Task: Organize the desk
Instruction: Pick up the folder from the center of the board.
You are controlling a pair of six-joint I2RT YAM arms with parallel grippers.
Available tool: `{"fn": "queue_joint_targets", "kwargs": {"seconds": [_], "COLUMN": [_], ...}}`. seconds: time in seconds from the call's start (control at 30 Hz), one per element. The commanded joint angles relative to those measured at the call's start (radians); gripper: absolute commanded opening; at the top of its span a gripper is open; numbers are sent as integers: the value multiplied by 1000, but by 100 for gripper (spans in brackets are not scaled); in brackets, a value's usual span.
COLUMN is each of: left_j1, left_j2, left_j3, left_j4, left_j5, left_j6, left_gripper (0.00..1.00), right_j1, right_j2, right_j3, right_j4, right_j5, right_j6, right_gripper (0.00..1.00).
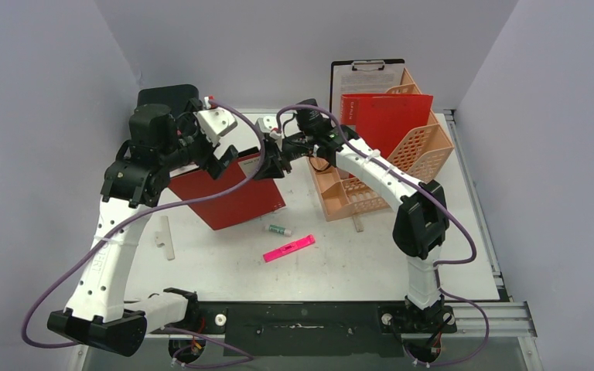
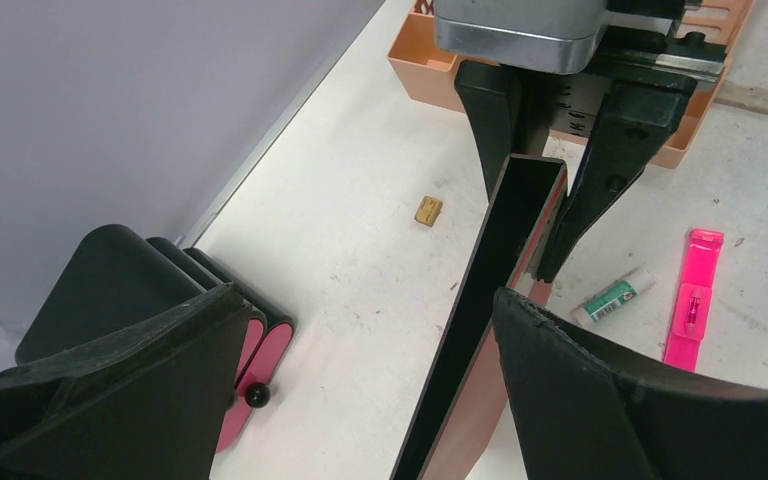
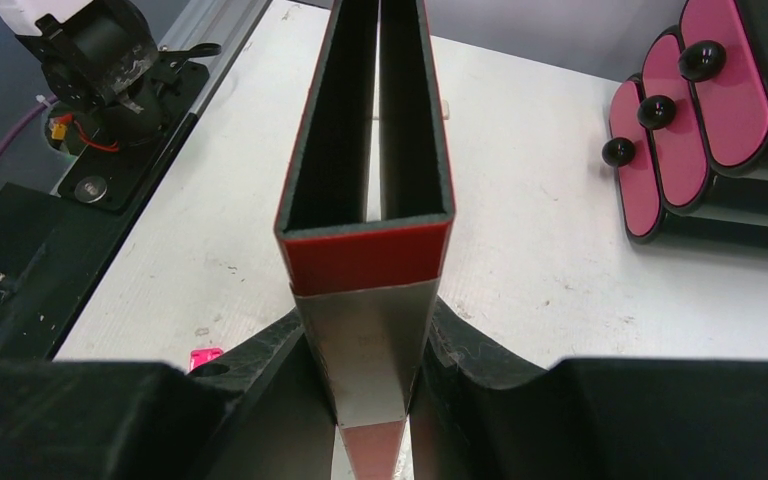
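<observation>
Right gripper (image 1: 272, 164) is clamped on the top corner of the red binder case (image 1: 230, 199), which stands on edge and tilted. Left gripper (image 1: 220, 158) is released, jaws spread wide either side of the case's upper edge. The desk (image 1: 224, 270) lies under both arms, with a pink marker (image 1: 288, 248) near its middle.
</observation>
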Motion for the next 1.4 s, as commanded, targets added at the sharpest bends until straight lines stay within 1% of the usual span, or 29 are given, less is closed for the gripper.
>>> {"fn": "queue_joint_targets", "kwargs": {"seconds": [0.0, 0.13, 0.23, 0.37, 0.53, 0.7, 0.8, 0.83, 0.87, 0.9, 0.93, 1.0, 1.03, 1.1, 1.17, 1.27, 1.37], "left_j1": [9, 9, 9, 9, 8, 7, 8, 8, 7, 8, 7, 8, 9, 11, 18, 33, 41], "left_j2": [1, 16, 34, 57, 93, 135, 151, 154, 157, 161, 163, 165, 163, 153, 135, 106, 98], "left_j3": [-7, -4, 7, 25, 52, 72, 83, 85, 91, 95, 100, 108, 112, 119, 121, 121, 129], "left_j4": [48, 46, 26, -47, -165, -243, -275, -284, -289, -296, -300, -306, -305, -282, -240, -193, -185], "left_j5": [16, 16, 36, 88, 125, 138, 148, 152, 154, 156, 159, 165, 167, 160, 160, 174, 199], "left_j6": [23, 35, 55, 119, 198, 240, 265, 268, 270, 272, 271, 272, 269, 243, 217, 178, 158], "left_gripper": [91, 89, 86, 78, 66, 48, 33, 27, 18, 6, 0, 0, 0, 0, 0, 0, 0], "right_j1": [19, 24, 26, 26, 26, 26, 26, 26, 26, 26, 26, 25, 26, 25, 22, 18, 18], "right_j2": [-39, -33, -31, -29, -24, -18, -18, -18, -18, -18, -18, -17, -16, -13, -11, -6, -2], "right_j3": [56, 65, 67, 70, 79, 91, 93, 95, 96, 98, 100, 102, 103, 101, 96, 94, 94], "right_j4": [-13, -24, -30, -42, -64, -66, -66, -66, -67, -67, -66, -66, -66, -68, -72, -71, -62], "right_j5": [-17, -20, -20, -13, -12, -12, -12, -11, -11, -10, -9, -8, -6, -3, -5, -9, -16], "right_j6": [-42, -50, -54, -69, -91, -92, -91, -91, -91, -91, -91, -91, -91, -93, -101, -100, -90], "right_gripper": [26, 26, 26, 26, 26, 26, 26, 26, 26, 26, 26, 27, 30, 40, 46, 62, 65]}}
